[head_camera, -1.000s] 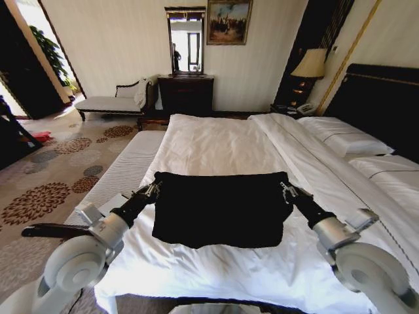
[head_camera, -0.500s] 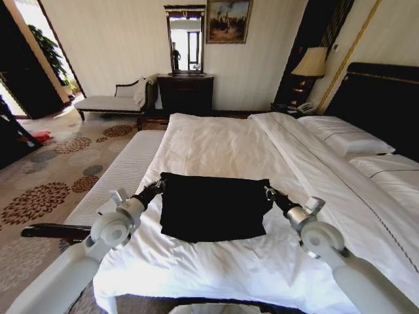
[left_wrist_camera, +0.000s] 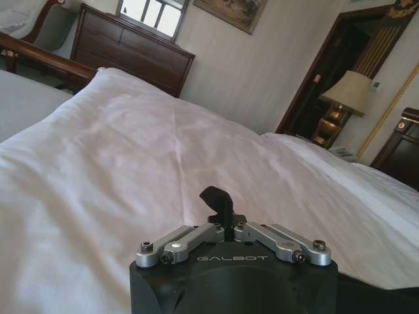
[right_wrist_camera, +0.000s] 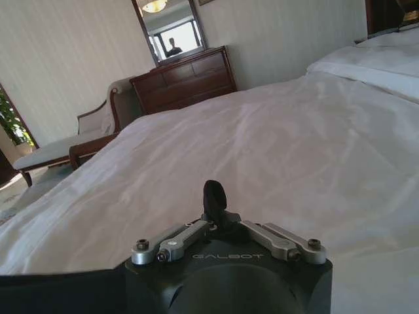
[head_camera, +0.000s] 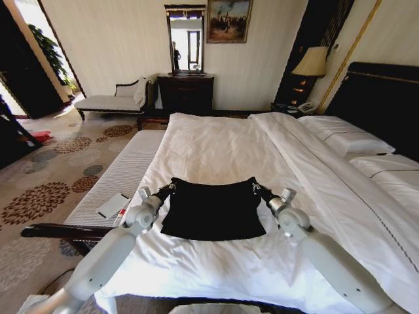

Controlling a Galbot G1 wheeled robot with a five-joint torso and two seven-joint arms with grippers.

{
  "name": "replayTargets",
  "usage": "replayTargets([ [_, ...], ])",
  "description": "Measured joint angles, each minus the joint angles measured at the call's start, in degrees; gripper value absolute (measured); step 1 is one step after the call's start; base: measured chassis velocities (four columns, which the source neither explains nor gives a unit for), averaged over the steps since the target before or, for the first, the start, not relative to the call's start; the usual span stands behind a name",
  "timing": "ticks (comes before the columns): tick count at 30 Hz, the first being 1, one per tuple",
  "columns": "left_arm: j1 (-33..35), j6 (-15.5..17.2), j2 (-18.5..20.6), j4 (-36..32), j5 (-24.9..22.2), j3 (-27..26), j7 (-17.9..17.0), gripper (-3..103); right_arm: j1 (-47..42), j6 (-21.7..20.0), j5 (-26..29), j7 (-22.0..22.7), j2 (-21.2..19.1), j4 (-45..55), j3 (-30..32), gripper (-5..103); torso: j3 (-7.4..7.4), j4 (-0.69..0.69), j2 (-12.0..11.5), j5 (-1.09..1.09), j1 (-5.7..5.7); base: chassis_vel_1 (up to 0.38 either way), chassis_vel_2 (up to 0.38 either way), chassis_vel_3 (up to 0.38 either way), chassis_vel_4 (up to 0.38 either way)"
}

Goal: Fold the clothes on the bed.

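Observation:
The clothes, one black T-shirt (head_camera: 213, 209), lie as a compact dark rectangle on the near part of the bed (head_camera: 216, 147). My left gripper (head_camera: 171, 187) is shut on the shirt's far left corner. My right gripper (head_camera: 254, 186) is shut on its far right corner. Both arms reach out low over the white sheet. In the left wrist view the left gripper (left_wrist_camera: 218, 199) is pinched shut over the sheet (left_wrist_camera: 131, 150), with black fabric (left_wrist_camera: 373, 297) trailing beside it. In the right wrist view the right gripper (right_wrist_camera: 214, 194) is likewise pinched shut, with black fabric (right_wrist_camera: 59, 288) at its side.
A white-striped bench (head_camera: 127, 170) runs along the bed's left side with a small white flat object (head_camera: 112, 205) on it. Pillows (head_camera: 344, 137) and the dark headboard (head_camera: 383, 98) are at the right. A dresser (head_camera: 186, 93), a chaise (head_camera: 111, 103) and a lamp (head_camera: 311, 64) stand by the far wall.
Both arms have stretched forward, carrying the shirt's held edge farther up the bed. The shirt, hanging wide before, now lies lower and smaller on the sheet.

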Motion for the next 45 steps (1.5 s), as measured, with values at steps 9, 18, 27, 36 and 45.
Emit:
replayTargets([
  [9,-3.5,-1.4,-4.4,10.7,4.4,1.6,3.5,1,6.4,1.6,-1.8,-1.6,2.8,-9.8,-4.2,1,-0.01,0.01,0.0,0.0,-0.01,0.0,0.0,0.0,0.0],
  [18,-6.4,-2.5,-9.1,19.3,6.7,2.4,4.3,1,10.7,3.7,-3.7,-3.2,5.6,-17.1,-6.3,1,-0.01,0.01,0.0,0.0,-0.01,0.0,0.0,0.0,0.0],
  [27,-8.2,-3.0,-10.5,23.3,7.2,2.2,4.7,1,11.5,4.9,-4.6,-4.6,6.2,-20.2,-6.4,-1,-0.01,0.0,0.0,0.0,-0.01,0.0,0.0,0.0,0.0],
  [36,-8.5,-3.0,-11.6,23.7,8.2,2.3,4.1,-1,11.7,4.5,-5.3,-5.7,6.5,-21.6,-7.3,16,-0.01,0.0,0.0,0.0,-0.02,0.0,0.0,0.0,0.0],
  [45,-7.0,-1.4,-9.7,19.7,7.5,2.0,2.4,32,10.8,3.7,-4.0,-6.6,4.9,-20.6,-6.0,49,-0.01,0.0,0.0,0.0,-0.02,0.0,0.0,0.0,0.0],
])
